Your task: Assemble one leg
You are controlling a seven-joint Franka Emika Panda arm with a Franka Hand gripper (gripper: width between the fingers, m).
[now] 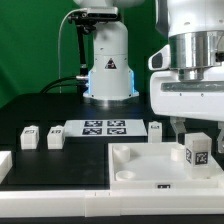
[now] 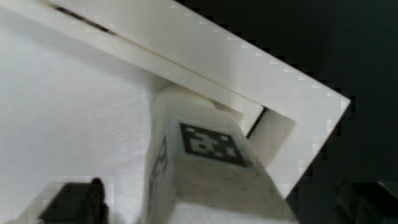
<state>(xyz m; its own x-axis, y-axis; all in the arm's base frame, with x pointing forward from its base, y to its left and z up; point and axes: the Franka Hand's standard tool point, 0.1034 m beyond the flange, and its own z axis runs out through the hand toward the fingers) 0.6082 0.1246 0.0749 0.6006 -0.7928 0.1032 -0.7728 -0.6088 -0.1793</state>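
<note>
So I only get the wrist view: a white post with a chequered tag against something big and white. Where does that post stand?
Observer: The leg stands upright at a corner of the large white square piece, on the exterior view's right.
Operator: Is it the only post?
Observer: No. Three more small posts sit on the black table: two to the exterior view's left of the marker board, and one to its right.
Operator: And the pincer?
Observer: The pincer hangs straight above the leg, open.
</note>
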